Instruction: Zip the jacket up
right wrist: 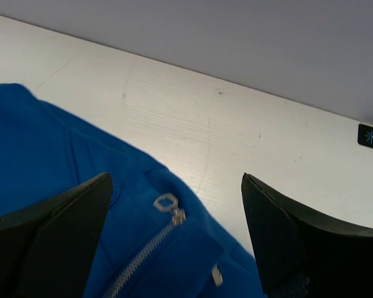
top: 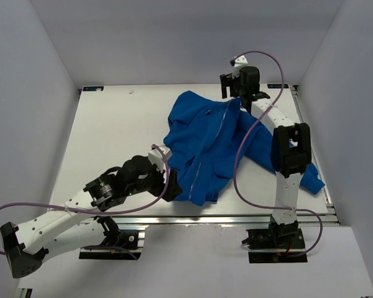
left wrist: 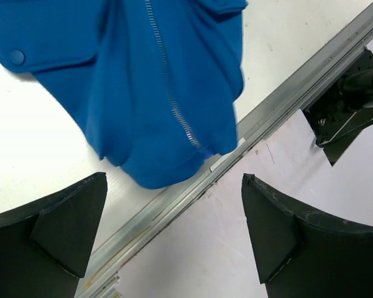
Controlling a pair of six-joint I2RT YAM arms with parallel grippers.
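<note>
The royal-blue jacket (top: pixel 214 146) lies spread on the white table, collar at the far side and hem near the front edge. Its silver zipper (top: pixel 205 149) runs down the middle, and the teeth look meshed in both wrist views. My left gripper (top: pixel 170 188) is open and empty, just off the hem's left corner. In the left wrist view the hem (left wrist: pixel 161 155) and zipper's lower end (left wrist: pixel 186 127) lie beyond the gripper (left wrist: pixel 174 239). My right gripper (top: pixel 232 89) is open and empty over the collar. The zipper pull (right wrist: pixel 166 203) lies below and beyond its fingers (right wrist: pixel 62 236).
An aluminium rail (left wrist: pixel 174 208) borders the table's front edge, close under the hem. The right arm's base mount (left wrist: pixel 345 108) sits beyond it. Grey walls close in the back and both sides. Purple cables (top: pixel 242 155) loop over the jacket's right half.
</note>
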